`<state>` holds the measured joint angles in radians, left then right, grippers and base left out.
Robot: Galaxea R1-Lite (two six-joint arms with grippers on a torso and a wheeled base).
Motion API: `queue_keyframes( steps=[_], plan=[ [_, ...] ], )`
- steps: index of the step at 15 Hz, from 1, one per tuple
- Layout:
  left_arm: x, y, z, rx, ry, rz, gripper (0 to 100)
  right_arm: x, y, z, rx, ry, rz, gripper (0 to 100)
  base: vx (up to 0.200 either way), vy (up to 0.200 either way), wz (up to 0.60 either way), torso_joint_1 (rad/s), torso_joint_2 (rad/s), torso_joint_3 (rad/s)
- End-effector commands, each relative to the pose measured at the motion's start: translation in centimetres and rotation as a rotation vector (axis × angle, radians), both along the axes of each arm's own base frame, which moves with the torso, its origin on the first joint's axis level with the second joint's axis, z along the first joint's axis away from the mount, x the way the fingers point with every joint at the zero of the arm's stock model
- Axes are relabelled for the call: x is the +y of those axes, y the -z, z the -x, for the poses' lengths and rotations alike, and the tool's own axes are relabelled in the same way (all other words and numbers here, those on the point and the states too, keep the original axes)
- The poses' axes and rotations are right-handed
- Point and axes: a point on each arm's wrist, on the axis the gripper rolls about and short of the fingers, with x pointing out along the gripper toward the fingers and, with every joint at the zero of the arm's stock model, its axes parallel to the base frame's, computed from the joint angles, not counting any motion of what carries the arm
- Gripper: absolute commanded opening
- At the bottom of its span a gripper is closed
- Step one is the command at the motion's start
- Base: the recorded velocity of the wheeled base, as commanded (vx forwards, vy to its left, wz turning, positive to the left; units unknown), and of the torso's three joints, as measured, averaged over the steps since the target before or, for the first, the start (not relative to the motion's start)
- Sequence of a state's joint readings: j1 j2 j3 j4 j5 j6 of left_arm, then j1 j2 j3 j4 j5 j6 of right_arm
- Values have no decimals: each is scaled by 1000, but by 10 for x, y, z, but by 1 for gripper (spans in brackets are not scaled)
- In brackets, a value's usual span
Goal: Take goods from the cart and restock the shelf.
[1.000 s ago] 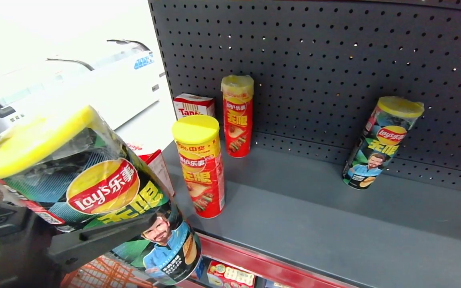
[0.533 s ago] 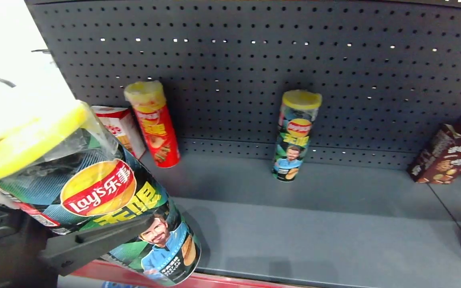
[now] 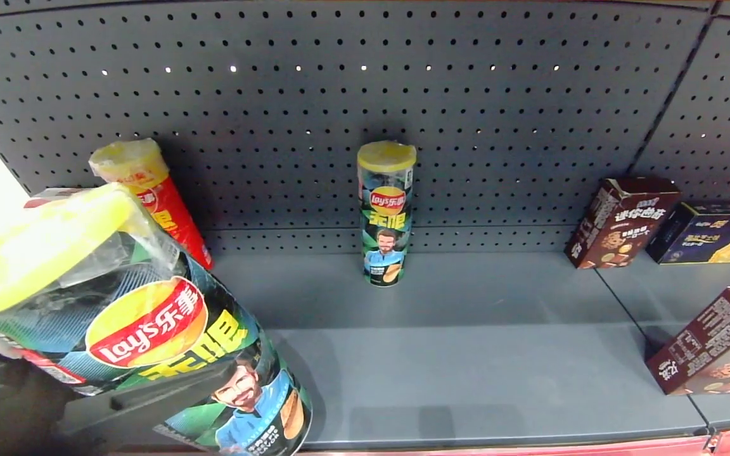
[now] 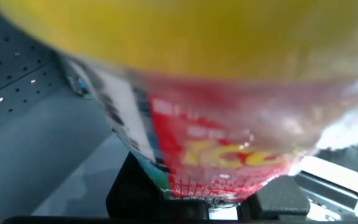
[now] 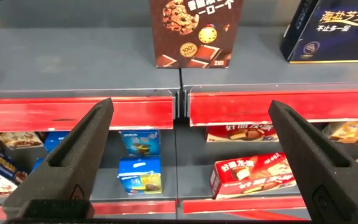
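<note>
On the shelf (image 3: 466, 354), the middle can (image 3: 385, 215) stands at the back edge against the pegboard (image 3: 403, 95). The left can (image 3: 149, 196) leans at the back-left corner. The near can (image 3: 137, 323) tilts at the front-left corner. At the right end, the inner box (image 3: 618, 221) and outer box (image 3: 710, 232) sit side by side at the back, with the front box (image 3: 710, 339) before them.

The held can (image 3: 143, 329) sits so near the head camera that it hides the lower half of the red can (image 3: 149, 190) and nearly all of the red-and-white box (image 3: 48, 193) behind it. Its own base runs off the bottom edge. In the left wrist view it is a blur, its print unreadable. The right edge cuts off the brown box (image 3: 713, 342) and the blue box (image 3: 713, 234).
</note>
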<state>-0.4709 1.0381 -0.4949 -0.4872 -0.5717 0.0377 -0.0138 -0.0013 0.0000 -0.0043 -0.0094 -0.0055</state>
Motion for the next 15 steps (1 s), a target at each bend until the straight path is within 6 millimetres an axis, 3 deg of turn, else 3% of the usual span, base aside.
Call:
queue_keyframes(
  steps=[1, 12, 13, 14, 15],
  plan=[
    [0, 0, 1, -4, 1, 1, 0, 0, 0, 0, 1, 0, 1, 100, 0, 0, 0, 0, 0, 0],
    [-5, 9, -10, -87, -10, -113, 0, 0, -1, -2, 25, -14, 55, 100, 0, 0, 0, 0, 0, 0],
    [-5, 6, -11, -75, -13, -94, 0, 0, -78, 4, -78, -30, -89, 100, 0, 0, 0, 0, 0, 0],
    [-6, 6, -12, -67, -13, -92, 0, 0, -122, -17, -26, -36, -179, 100, 0, 0, 0, 0, 0, 0],
    [-6, 10, -11, -57, -8, -97, 0, 0, -144, -18, -69, -63, -120, 100, 0, 0, 0, 0, 0, 0]
  ],
)
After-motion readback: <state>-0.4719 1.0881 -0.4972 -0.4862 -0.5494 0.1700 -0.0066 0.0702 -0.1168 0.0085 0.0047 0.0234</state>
